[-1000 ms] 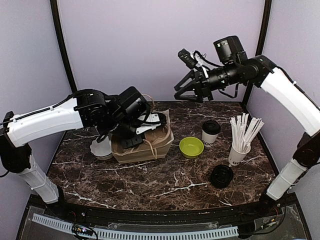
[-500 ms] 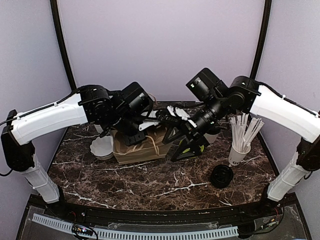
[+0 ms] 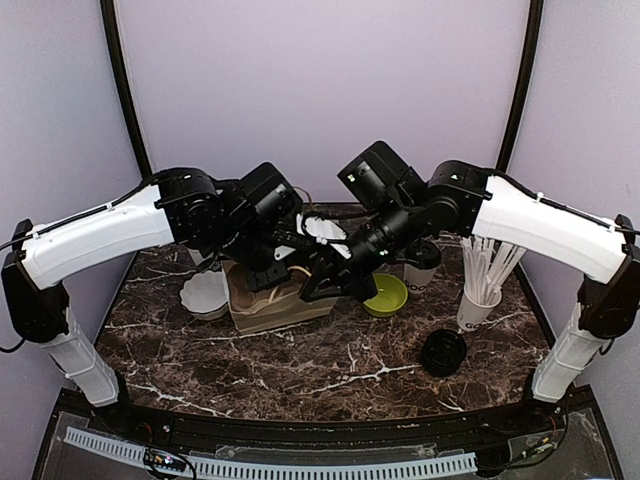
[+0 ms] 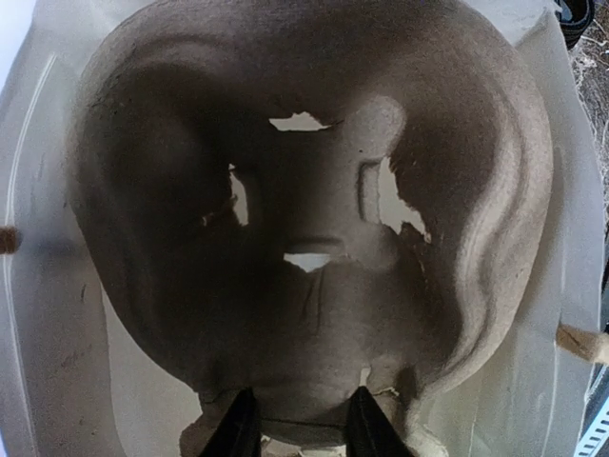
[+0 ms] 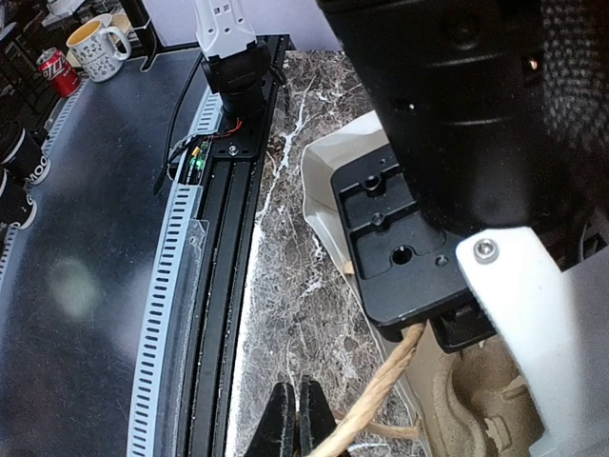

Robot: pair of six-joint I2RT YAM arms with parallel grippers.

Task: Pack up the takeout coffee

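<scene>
Right hand [image 5: 297, 390]: clenched, fingers pressed together at the brown paper bag [image 3: 270, 305], with the bag's twine handle [image 5: 381, 381] running just beside them. Whether the twine is actually pinched cannot be told. Left hand [image 4: 303, 405]: grasping the narrow middle of the moulded pulp carrier [image 4: 314, 219], one finger on each side of it, the carrier held up near the bag's mouth. Takeout coffee [image 3: 422, 272]: one white printed cup, upright on the bench [image 3: 330, 370] to the right of the bag, partly hidden behind the right forearm, not held and not yet packed. Nearby stock: lime-green bowl [image 3: 388, 297] between bag and cup; white cup of long sticks [image 3: 478, 305] just right of the coffee; loose black lid [image 3: 443, 352] nearer the front edge.

Step in hand, as judged: readying the bag, with the carrier not yet seated and the mouth held wide, before any cup goes in.

Handling notes: draw the handle outward gently, since twine on paper will likely tear if jerked. Press the carrier flat and level against the bag floor, as a tilted well would tip a cup. Keep one hand on the bag while the other loads. When the right arm withdraws, lift clear of the coffee and the sticks beneath it. Take the cup by its wall below the lid, keep it upright, and lower it straight into a well.
</scene>
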